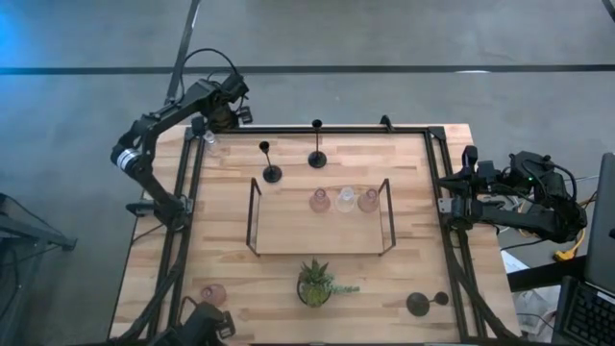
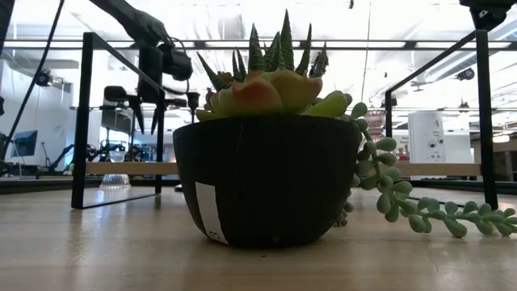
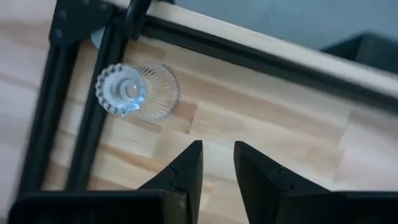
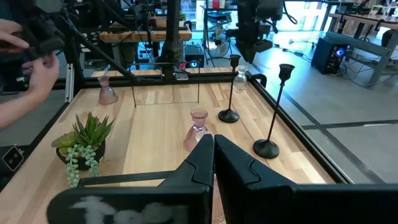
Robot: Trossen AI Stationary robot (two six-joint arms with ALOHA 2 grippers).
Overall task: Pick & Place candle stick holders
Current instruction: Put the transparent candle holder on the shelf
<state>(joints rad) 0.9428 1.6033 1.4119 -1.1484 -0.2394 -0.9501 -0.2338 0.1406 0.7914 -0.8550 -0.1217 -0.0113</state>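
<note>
The left gripper (image 3: pixel 217 163) hovers partly open and empty over the table's (image 1: pixel 288 279) far left corner, near a clear glass holder (image 3: pixel 135 91). The right gripper (image 4: pixel 213 151) waits closed, empty, at the right edge.

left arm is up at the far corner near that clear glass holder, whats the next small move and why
Probably shift the left gripper sideways over the clear glass holder, then lower. In the left wrist view its fingers are slightly parted with nothing between them, and the holder sits off to one side by the black frame rail. The right gripper waits shut at the table's right edge.
</note>
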